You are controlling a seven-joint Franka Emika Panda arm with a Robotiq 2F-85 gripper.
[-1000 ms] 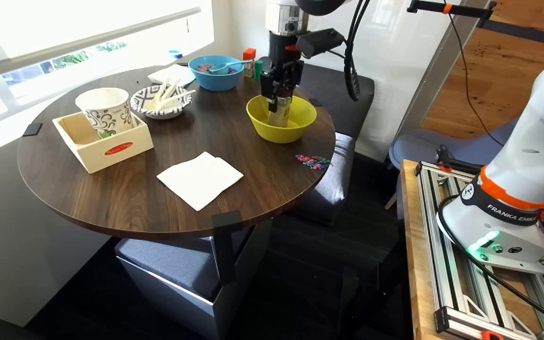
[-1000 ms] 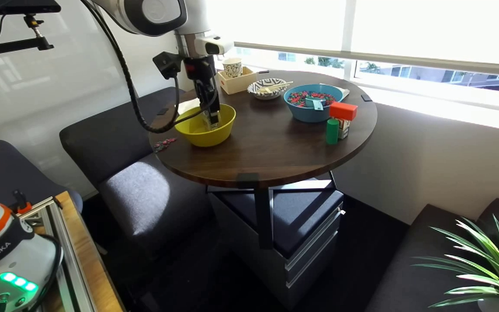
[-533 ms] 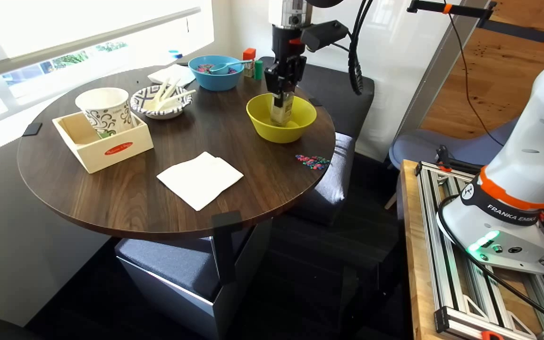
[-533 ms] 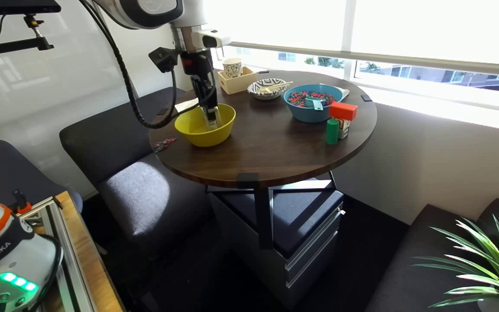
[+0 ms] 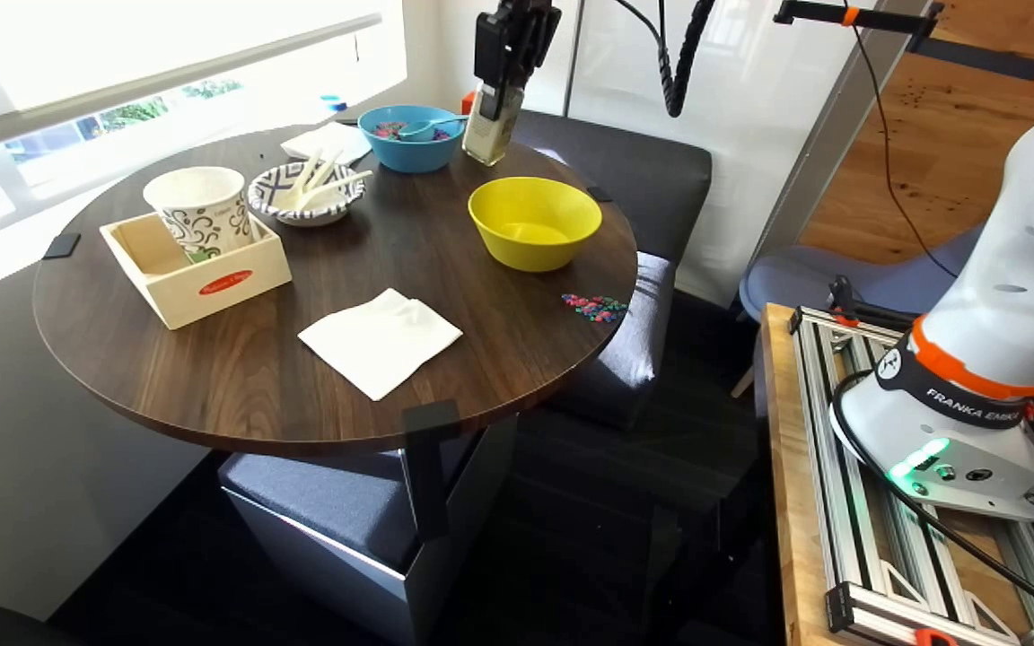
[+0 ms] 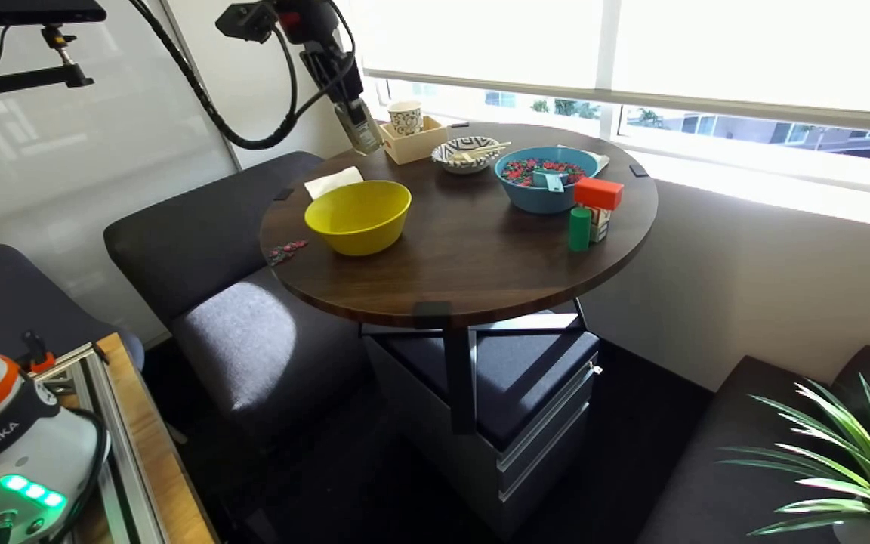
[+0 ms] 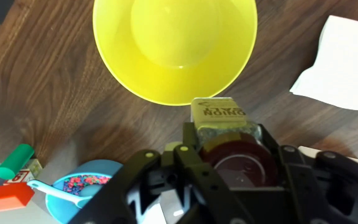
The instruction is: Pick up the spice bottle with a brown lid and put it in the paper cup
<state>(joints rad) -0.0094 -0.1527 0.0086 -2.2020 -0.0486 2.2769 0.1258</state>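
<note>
My gripper is clamped on the spice bottle, jaws apart only by its width, with the hold high up near the brown lid. In both exterior views the bottle hangs tilted in the air, apart from the yellow bowl; the paper cup stands well off, inside the wooden box.

That slant is my worry: if I lower the bottle leaning, its squarish base could catch the cup's rim and tip something so light — or crumple it. Held near the top, it might also swing or slip if I hurry. A low approach could clip the pale sticks in the patterned bowl, so I'd come in high.

The table is round, dark wood, with a white napkin and coloured bits near its edge (easily scattered, I suspect). The blue bowl holds more, plus a light blue scoop. A pale blind covers most of the window; sun falls on a padded seat.
</note>
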